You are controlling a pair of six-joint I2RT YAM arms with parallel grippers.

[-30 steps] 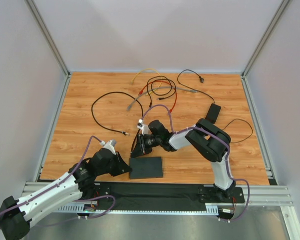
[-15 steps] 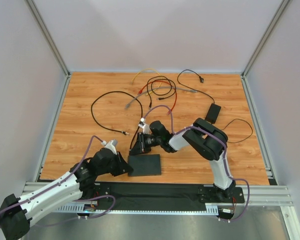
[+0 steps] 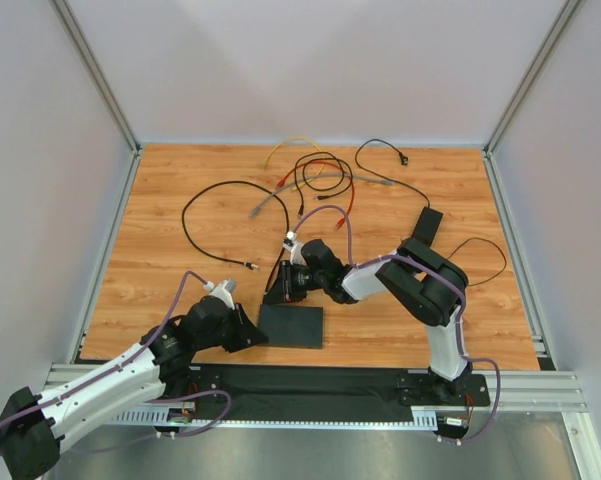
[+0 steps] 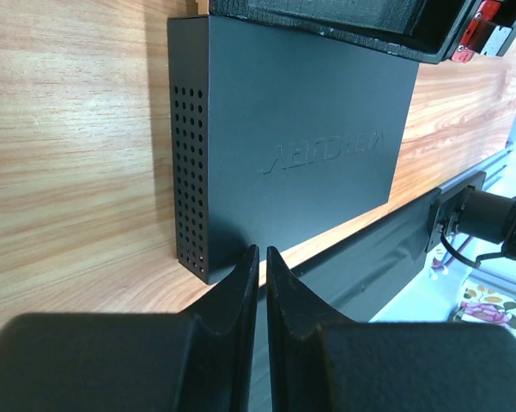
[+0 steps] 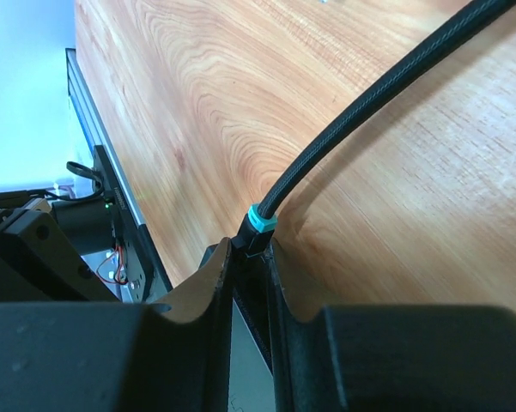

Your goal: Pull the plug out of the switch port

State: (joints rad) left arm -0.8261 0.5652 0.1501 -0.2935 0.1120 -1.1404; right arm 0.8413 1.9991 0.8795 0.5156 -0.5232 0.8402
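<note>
- Both jaws of the right gripper (image 5: pixel 249 253) clamped the plug (image 5: pixel 258 227), cable (image 5: pixel 352 129) leading ahead.
- The left gripper (image 4: pixel 258 256) was closed on nothing, switch (image 4: pixel 309 146) just ahead.

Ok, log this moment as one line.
left end effector: shut, beside switch corner | right end effector: shut on plug | braided cable: leads from plug | seated or out: cannot tell

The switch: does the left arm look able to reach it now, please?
Probably yes: the left tool sits shut at the switch's near corner, nothing between; the right tool occupies only its far edge.
</note>
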